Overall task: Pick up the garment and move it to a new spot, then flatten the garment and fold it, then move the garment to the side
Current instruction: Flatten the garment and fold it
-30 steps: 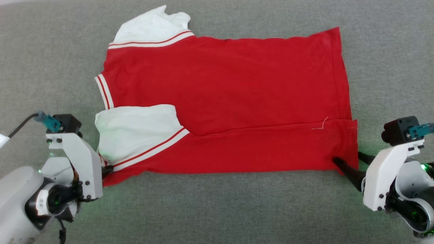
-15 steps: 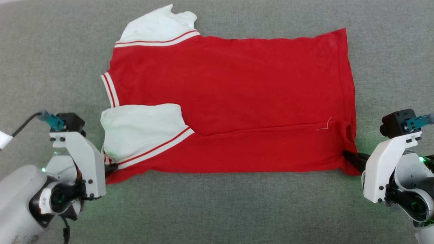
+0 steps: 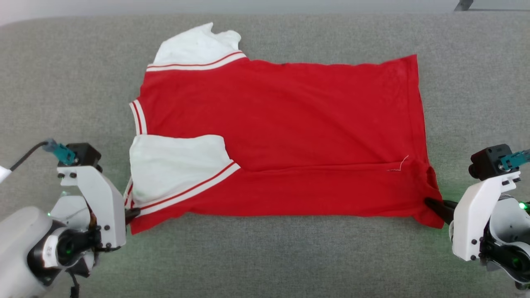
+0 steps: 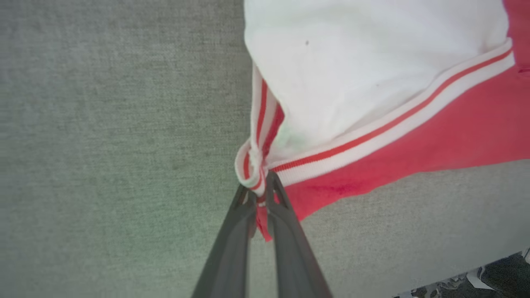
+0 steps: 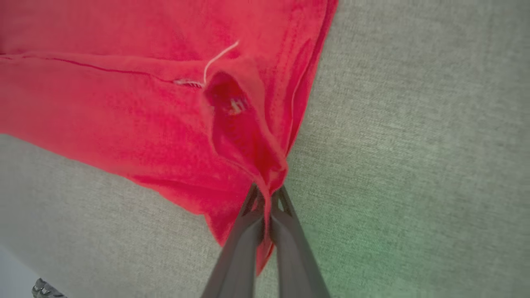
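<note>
My left gripper (image 4: 260, 188) and right gripper (image 5: 267, 192) are clamped on the near corners of the red white-sleeved jersey T-shirt (image 3: 281, 124) flat on the grey woven cushion (image 3: 265, 256), and I reckon an uneven lift could slip either thin pinch.

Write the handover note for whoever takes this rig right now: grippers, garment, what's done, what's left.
Left gripper: jaws shut on the garment at its near left corner, by the striped sleeve trim.
Right gripper: jaws shut on the near hem corner.
Garment: spread flat on the grey surface, collar end left, hem right, no print showing; far sleeve sticks out at far left.
Done: laid out and flattened; a near strip looks folded over, near sleeve on it.
Left: finish the folding, then move it to the side.
</note>
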### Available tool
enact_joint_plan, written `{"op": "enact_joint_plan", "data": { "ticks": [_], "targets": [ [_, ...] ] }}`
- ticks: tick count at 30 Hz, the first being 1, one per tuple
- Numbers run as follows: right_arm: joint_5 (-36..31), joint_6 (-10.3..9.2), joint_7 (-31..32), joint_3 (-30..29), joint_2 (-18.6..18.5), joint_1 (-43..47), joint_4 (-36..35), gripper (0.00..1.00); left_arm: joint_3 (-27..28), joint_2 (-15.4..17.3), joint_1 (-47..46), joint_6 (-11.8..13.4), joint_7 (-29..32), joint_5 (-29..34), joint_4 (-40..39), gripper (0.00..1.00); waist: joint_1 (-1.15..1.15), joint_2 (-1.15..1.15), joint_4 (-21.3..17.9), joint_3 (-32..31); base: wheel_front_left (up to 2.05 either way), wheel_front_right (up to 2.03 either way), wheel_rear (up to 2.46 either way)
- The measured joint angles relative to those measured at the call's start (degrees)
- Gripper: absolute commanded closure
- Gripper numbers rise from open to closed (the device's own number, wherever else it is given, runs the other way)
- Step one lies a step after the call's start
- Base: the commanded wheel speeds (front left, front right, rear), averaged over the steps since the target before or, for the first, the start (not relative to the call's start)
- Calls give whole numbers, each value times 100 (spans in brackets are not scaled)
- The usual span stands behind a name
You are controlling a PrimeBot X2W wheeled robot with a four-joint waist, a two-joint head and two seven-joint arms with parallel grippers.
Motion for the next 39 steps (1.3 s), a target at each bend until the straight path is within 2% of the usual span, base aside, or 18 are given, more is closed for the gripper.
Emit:
{"op": "enact_joint_plan", "data": {
  "ticks": [14, 18, 27, 28, 29, 30, 32, 33, 34, 39],
  "targets": [
    [175, 0, 375, -131, -194, 667, -619, 100, 1, 517, 446, 512, 153, -157, -853, 100, 0, 0, -7, -275, 0, 0, 0],
    [174, 0, 455, -203, -158, 829, -744, 100, -32, 568, 579, 610, 174, -220, -980, 100, 0, 0, -22, -286, 0, 0, 0],
    [164, -1, 469, -203, -25, 917, -754, 100, -83, 489, 775, 630, 140, -325, -909, 100, 0, 0, -82, -305, 0, 0, 0],
    [154, -1, 446, -192, -31, 917, -748, 100, -81, 475, 793, 630, 121, -330, -892, 91, 0, 0, -84, -312, 0, 0, 0],
    [153, -1, 396, -176, -35, 919, -751, 75, -81, 469, 806, 630, 112, -339, -877, 78, 0, 0, -85, -321, 0, 0, 0],
    [153, -1, 357, -155, -44, 921, -754, 67, -81, 469, 813, 630, 107, -347, -867, 65, 0, 0, -88, -331, 0, 0, 0],
    [153, -1, 279, -110, -84, 960, -772, 51, -74, 474, 832, 630, 75, -347, -856, 18, 0, 0, -90, -352, 0, 0, 0],
    [158, -1, 218, -111, -93, 982, -773, 2, -71, 481, 838, 630, 78, -360, -858, 14, 0, 0, -86, -363, 0, 0, 0],
    [164, -1, 172, -116, -97, 994, -775, 0, -65, 498, 842, 630, 85, -371, -865, 0, 0, 0, -81, -374, 0, 0, 0],
    [112, -1, -8, -252, -84, 1063, -820, 0, 21, 616, 841, 630, 12, -367, -928, 0, 0, 0, -64, -435, 0, 0, 0]
  ]
}}
